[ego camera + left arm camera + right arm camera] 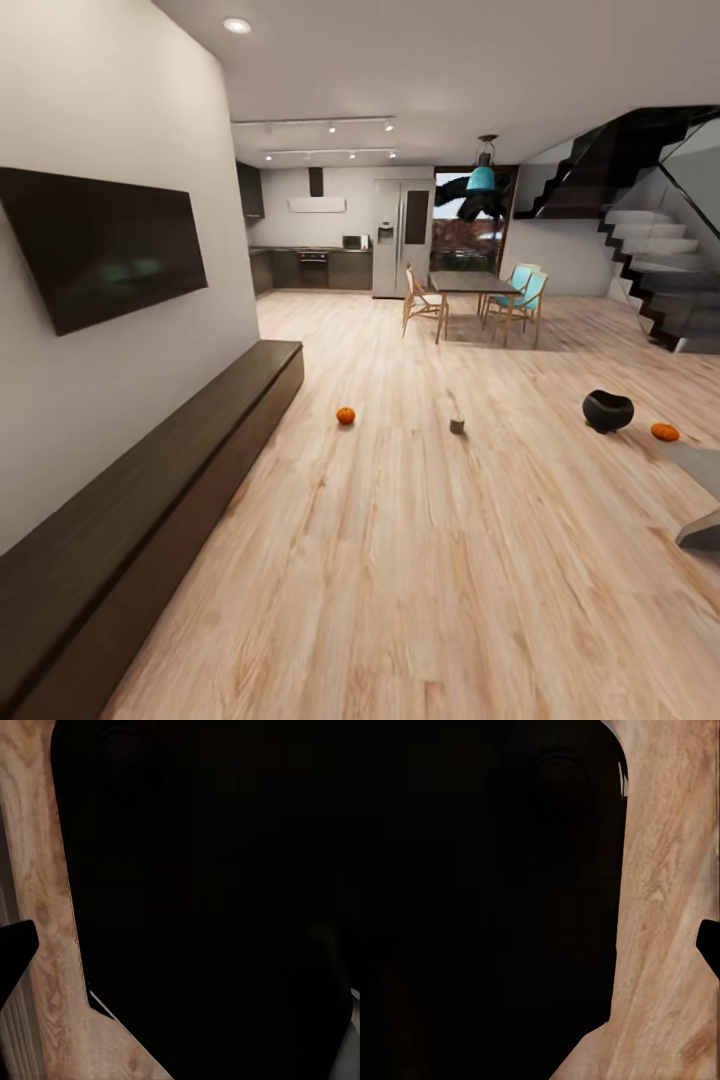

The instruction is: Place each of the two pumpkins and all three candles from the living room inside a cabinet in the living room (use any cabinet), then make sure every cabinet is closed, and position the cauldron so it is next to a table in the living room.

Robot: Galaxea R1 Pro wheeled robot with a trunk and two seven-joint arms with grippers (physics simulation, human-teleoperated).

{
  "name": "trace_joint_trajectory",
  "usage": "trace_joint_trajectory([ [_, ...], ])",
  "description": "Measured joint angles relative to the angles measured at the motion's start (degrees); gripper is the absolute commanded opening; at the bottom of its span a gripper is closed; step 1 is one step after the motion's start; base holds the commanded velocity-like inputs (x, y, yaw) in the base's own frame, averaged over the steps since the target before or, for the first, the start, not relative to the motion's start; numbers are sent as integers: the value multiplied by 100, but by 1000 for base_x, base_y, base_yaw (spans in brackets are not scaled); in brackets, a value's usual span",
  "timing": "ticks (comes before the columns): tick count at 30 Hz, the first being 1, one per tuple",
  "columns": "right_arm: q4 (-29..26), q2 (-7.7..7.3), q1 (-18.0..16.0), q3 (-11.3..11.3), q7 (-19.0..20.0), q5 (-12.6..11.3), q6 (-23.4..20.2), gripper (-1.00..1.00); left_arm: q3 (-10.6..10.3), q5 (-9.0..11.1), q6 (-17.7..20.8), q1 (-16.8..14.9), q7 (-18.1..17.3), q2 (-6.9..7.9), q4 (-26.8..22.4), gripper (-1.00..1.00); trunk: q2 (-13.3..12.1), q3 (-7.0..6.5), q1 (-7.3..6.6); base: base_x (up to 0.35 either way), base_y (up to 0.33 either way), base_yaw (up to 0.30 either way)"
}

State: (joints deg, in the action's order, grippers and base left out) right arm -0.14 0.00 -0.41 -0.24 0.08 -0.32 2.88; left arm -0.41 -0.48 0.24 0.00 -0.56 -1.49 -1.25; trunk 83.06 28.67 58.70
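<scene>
In the head view a small orange pumpkin (345, 415) lies on the plank floor a short way out from the long dark-brown cabinet (150, 500), whose front panels are shut. A stubby grey candle (457, 425) stands further right. The black cauldron (608, 410) sits at the right with a second pumpkin (665, 432) just beyond it, close to a corner of the grey table (703, 462). One dark fingertip (15, 949) of the left gripper juts in over the floor in the left wrist view. The right wrist view shows another dark fingertip (709, 945). Neither view shows how the jaws stand.
A black TV (100, 245) hangs above the cabinet. Far back stand a dining table with chairs (480, 295), a fridge (402, 238) and kitchen units. Stairs (660, 270) rise at the right. A dark mass (210, 900) of the robot blocks much of each wrist view.
</scene>
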Motion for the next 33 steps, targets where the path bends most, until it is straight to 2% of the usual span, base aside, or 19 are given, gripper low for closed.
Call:
trace_joint_trajectory([
  [13,0,0,0,0,0,0,7,100,-7,0,-34,-2,0,-1,-79,100,0,0,0,304,-152,0],
  [20,0,0,0,2,0,0,206,100,-1,-2,-29,-8,10,-5,-405,100,0,0,0,303,-132,0],
  [25,0,0,0,7,0,4,315,100,-1,13,34,-16,20,-67,-784,100,0,-1,0,303,-136,0],
  [33,0,-8,0,7,0,0,332,100,1,32,44,-20,0,-141,-868,100,0,-1,0,303,-141,0],
])
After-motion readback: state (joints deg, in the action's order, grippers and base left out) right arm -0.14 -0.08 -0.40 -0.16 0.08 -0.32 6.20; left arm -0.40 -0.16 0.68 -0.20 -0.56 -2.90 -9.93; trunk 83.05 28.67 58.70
